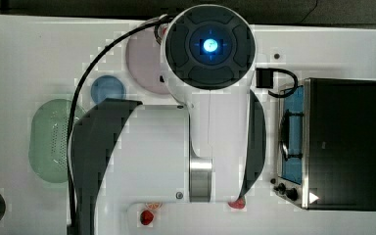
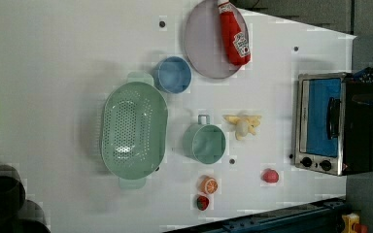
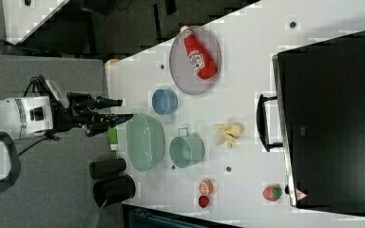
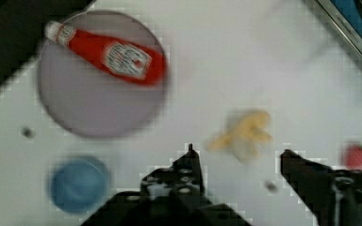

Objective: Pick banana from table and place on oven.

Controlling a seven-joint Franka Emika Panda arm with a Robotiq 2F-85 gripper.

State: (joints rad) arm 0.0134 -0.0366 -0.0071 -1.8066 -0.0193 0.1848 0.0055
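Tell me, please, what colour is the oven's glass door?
Blue: the oven has a blue-tinted door inside a silver frame, clearest in the left view.

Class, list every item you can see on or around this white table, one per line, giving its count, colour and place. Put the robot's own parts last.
Peeled banana: one, pale cream-yellow, on the table between the mug and the oven.
Boxy toaster oven: one, black top, silver frame, blue glass door, at the left view's right.
White flat table: one, under everything.
Plastic ketchup bottle: one, red, lying on the plate.
Round plate: one, pale lilac.
Small round bowl: one, blue, beside the plate.
Perforated colander: one, mint green.
Handled mug: one, teal green.
Orange slice: one, orange.
Strawberries: two, red; other by the slice.
Robot arm: one, white.
End effector: one, black, open above the banana.
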